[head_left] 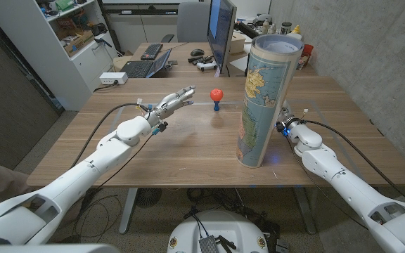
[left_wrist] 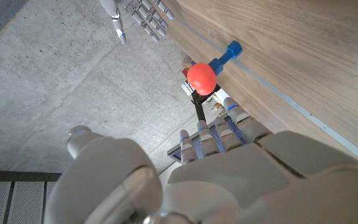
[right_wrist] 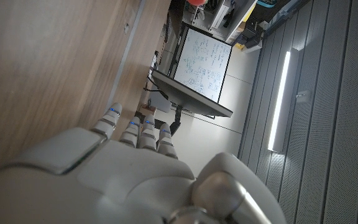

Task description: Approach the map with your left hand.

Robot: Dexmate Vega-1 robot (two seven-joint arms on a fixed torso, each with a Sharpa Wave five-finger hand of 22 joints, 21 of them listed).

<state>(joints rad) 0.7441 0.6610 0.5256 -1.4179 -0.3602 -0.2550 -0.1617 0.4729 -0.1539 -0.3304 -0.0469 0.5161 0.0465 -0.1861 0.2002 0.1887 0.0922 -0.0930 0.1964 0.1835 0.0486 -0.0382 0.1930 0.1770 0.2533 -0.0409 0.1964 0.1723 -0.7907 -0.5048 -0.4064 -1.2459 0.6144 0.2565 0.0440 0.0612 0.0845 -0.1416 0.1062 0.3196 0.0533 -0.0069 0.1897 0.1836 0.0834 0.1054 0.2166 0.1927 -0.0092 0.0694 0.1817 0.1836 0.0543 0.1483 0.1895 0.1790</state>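
Clearly the approach is only beginning: the left hand [head_left: 173,103] is hovering empty, fingers spread, toward the red knob [head_left: 216,94]. Right of it, the map [head_left: 265,98] is standing rolled and upright, well apart, so the hand needs swinging rightward. The right hand is open.

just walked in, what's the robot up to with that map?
The rolled map stands upright on the wooden table, toward the robot's right. The left hand is raised over the table with its fingers spread, holding nothing, clearly apart from the map. A small red ball on a blue stand sits between the two. The right hand is just beside the map's far side, mostly hidden behind it; contact can't be told.
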